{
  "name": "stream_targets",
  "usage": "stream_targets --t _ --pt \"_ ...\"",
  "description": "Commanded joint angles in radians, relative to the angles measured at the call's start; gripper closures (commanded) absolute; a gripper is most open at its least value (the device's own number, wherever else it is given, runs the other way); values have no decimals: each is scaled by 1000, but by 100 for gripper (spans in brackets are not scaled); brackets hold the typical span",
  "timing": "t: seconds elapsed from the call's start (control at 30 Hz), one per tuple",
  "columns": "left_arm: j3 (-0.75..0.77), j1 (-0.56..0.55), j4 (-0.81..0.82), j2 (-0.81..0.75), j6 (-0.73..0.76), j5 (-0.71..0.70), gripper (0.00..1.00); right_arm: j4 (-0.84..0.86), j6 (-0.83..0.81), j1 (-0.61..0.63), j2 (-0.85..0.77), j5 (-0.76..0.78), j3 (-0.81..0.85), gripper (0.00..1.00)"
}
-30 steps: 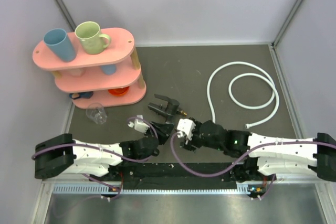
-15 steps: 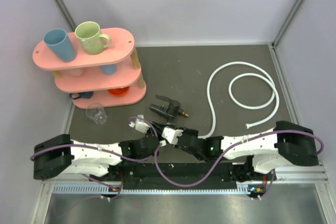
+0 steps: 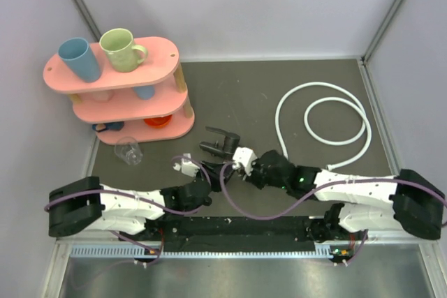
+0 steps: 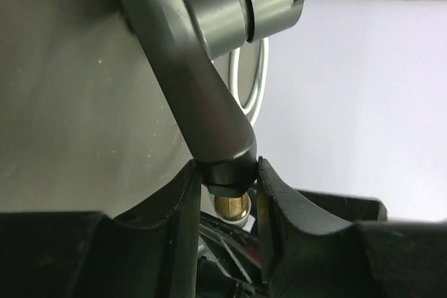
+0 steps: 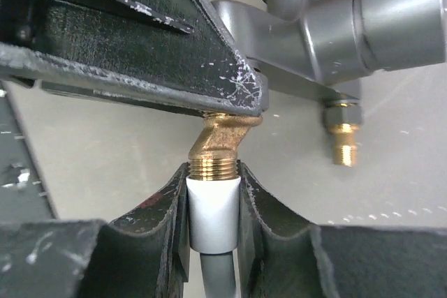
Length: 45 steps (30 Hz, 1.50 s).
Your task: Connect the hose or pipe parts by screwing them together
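Note:
The black Y-shaped fitting (image 3: 218, 142) lies at the table's middle. In the left wrist view my left gripper (image 4: 225, 179) is shut on the black nut of one grey leg (image 4: 199, 82), with a brass end (image 4: 232, 205) poking out below. My right gripper (image 5: 213, 172) is shut on a white end sleeve (image 5: 211, 214), which butts against that brass thread (image 5: 215, 146); the thin tube behind it appears to be the hose. A second brass end (image 5: 343, 141) hangs free. The white hose (image 3: 328, 113) loops at the right and runs under my right arm. From above, my right gripper (image 3: 234, 155) meets the fitting.
A pink tiered shelf (image 3: 119, 92) stands at the back left, with a blue cup (image 3: 79, 58) and a green mug (image 3: 121, 49) on top. A clear glass (image 3: 129, 150) sits in front of it. The hose's other end (image 3: 328, 167) lies beside my right forearm. Walls close in on both sides.
My right arm moved down a little beside the fitting, and its jaws closed on the white sleeve. My left gripper and the fitting stayed put.

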Motion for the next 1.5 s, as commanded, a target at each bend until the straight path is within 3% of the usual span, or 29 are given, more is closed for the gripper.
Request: stream_targets --t 0.0,0.03,0.1,0.23,0.4,0.47,0.6,0.67,0.83,1.03,1.13,1.27,1.47 --pt "-17 -15 106 44 32 54 100 251 156 -223 -106 -552 -60 100" --pt "-14 -15 109 55 51 52 100 279 220 -278 -106 -683 -66 100" --pt "1 -15 100 62 69 40 100 302 262 -307 -94 -793 -67 100" --pt "4 -15 129 82 86 32 100 207 276 -320 -20 -868 -20 100" --pt "0 -15 125 86 85 17 100 242 411 -418 81 -985 -6 100" --pt "1 -15 117 84 82 11 100 210 439 -433 113 -975 11 94" --pt "18 -15 77 67 83 -5 100 115 399 -432 71 -848 28 69" --pt "21 -15 65 55 83 -20 100 69 380 -430 23 -795 17 52" --pt "40 -15 19 26 101 -32 100 -8 229 -340 -188 -550 -32 31" --pt "57 -15 -13 15 100 -39 100 -37 41 -112 -334 -148 -73 30" --pt "67 -15 -26 12 100 -40 100 -78 -8 -8 -327 61 -51 30" --pt "66 -15 -32 3 95 -35 100 -155 -57 175 -204 356 12 30" --pt "60 -15 -44 -19 83 -31 100 -168 -74 289 35 581 83 31"
